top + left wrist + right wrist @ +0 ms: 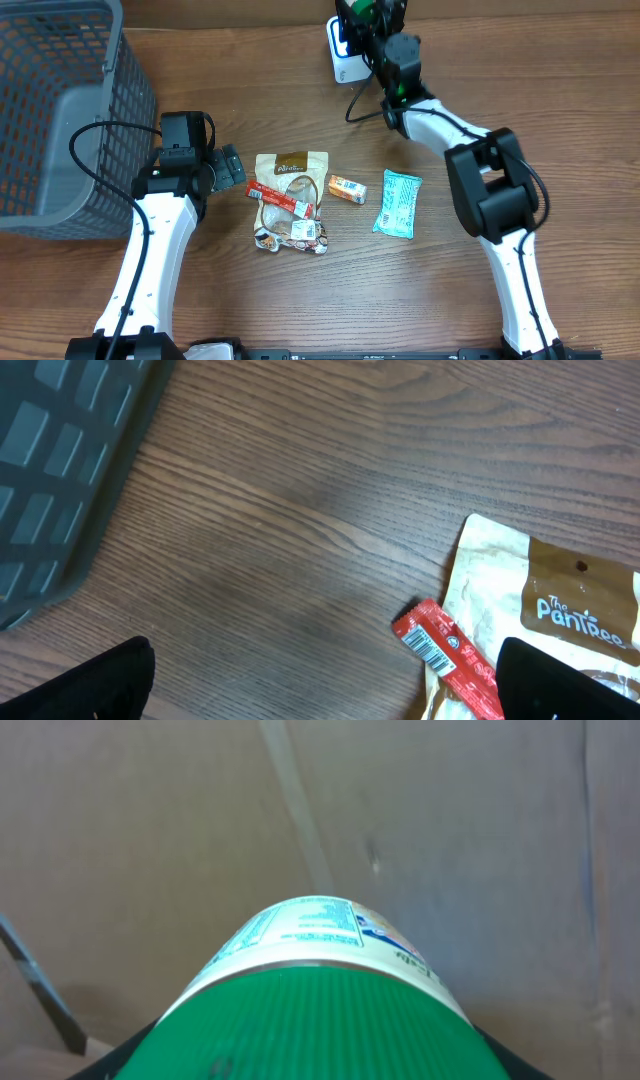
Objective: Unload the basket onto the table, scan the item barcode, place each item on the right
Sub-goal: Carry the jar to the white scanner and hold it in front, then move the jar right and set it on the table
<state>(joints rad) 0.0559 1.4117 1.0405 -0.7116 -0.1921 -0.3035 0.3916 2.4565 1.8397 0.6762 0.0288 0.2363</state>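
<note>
My right gripper (366,16) reaches to the table's far edge and is shut on a white container with a green ribbed lid (310,1020). The lid fills the bottom of the right wrist view, with the printed label (305,925) above it; no barcode shows on it there. Overhead, the container's green lid (362,12) sits just above a white scanner (341,58). My left gripper (232,168) is open low over the table, and its fingers (90,685) hold nothing. A red stick pack (450,660) with a barcode lies by the right finger.
A grey mesh basket (60,110) stands at the left. A tan snack pouch (290,200) lies mid-table with the red stick pack (280,195) across it. An orange packet (347,189) and a teal packet (398,203) lie to the right.
</note>
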